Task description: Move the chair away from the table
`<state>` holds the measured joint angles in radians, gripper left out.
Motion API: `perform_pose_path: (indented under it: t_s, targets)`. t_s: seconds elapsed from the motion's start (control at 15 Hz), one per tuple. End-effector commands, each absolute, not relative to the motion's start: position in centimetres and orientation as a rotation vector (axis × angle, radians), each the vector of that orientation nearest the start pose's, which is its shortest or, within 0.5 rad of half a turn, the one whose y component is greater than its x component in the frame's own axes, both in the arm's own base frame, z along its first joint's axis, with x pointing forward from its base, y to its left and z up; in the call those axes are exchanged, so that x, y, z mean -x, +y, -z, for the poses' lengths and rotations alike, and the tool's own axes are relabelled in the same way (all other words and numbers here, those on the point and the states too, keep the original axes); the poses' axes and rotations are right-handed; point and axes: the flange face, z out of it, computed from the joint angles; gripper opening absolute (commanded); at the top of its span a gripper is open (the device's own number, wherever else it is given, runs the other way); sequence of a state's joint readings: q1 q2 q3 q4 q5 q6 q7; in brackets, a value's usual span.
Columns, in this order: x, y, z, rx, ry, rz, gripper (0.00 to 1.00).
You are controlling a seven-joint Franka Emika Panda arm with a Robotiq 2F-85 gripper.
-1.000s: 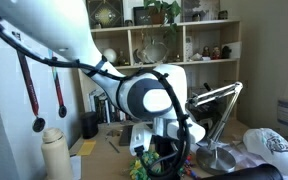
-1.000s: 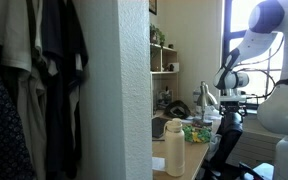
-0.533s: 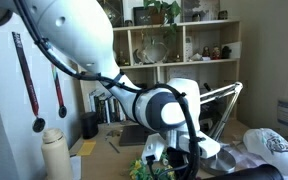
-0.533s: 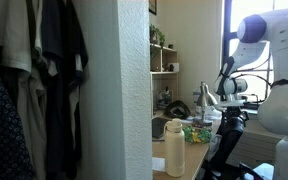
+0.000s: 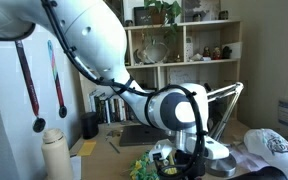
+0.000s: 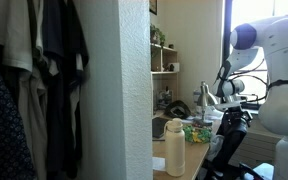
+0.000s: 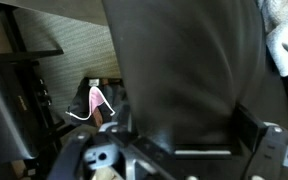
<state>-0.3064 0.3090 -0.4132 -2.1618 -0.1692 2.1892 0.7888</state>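
The chair's black backrest (image 7: 184, 70) fills the middle of the wrist view. My gripper (image 7: 184, 140) sits astride its top edge, with dark fingers on either side, wide open. In an exterior view the chair (image 6: 229, 155) stands dark at the desk's near edge, under my gripper (image 6: 234, 118). The table (image 5: 104, 142) is a pale tan desk top, also visible in the other exterior view (image 6: 189, 162). There my gripper (image 5: 179, 165) hangs low at the desk's front, and the chair shows dark below it.
A cream bottle (image 5: 54, 155) stands at the desk corner. A light-wood shelf unit (image 5: 174, 45) stands behind the desk. A desk lamp (image 5: 219, 100) and a white cap (image 5: 274, 145) are on the desk. A pink shoe (image 7: 99, 100) lies on the floor. Clothes (image 6: 34, 70) hang beside a white pillar.
The arm's wrist has swung rightward and lower along the desk front in one exterior view. The upper arm has leaned further into the frame. The chair top has shifted slightly with it.
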Motion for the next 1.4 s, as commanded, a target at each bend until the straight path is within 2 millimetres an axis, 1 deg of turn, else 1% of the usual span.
perform_pose_path:
  t_s: [0.0, 0.2, 0.4, 0.53, 0.67, 0.87, 1.33]
  targets:
    - [-37.7, -40.6, -23.0, 2.496, 2.321, -0.493, 1.00]
    - [-36.7, -43.0, -22.7, 2.372, 2.407, -0.469, 1.00]
    - [-35.6, -46.0, -23.2, 2.255, 2.497, -0.430, 1.00]
    - [-35.0, -47.9, -23.7, 2.210, 2.548, -0.408, 1.00]
    - [-34.6, -49.3, -24.0, 2.201, 2.575, -0.415, 1.00]
    - [-33.6, -51.2, -23.9, 2.218, 2.598, -0.437, 1.00]
    - [-29.5, -55.1, -23.5, 2.212, 2.589, -0.473, 1.00]
